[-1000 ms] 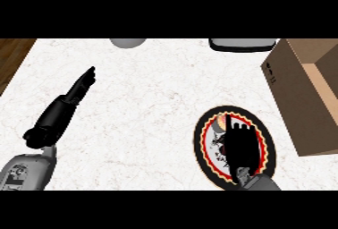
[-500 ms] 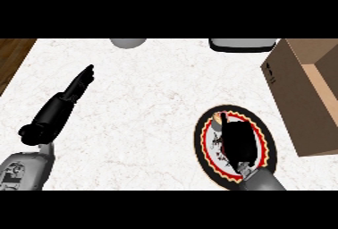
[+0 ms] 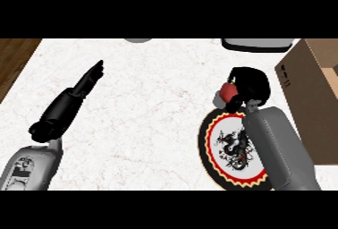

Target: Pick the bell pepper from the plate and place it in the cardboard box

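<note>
The right hand (image 3: 249, 87) curls its fingers (image 3: 236, 103) round the red bell pepper (image 3: 228, 92), above the plate (image 3: 218, 154), beside the cardboard box (image 3: 310, 103). The left hand (image 3: 82, 85) is straight over the table (image 3: 152, 112).

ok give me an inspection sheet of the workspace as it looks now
surface: white marbled counter, wood floor at far left
job's things: red bell pepper held above the plate's far rim; plate patterned, red and yellow border; cardboard box open at right edge
clutter: grey object and a grey-white one at the far edge, cut off
hands: right hand fingers curled round the pepper; left hand straight, resting at left
cables: nothing seen
surroundings: only wood floor seen beyond the counter
</note>
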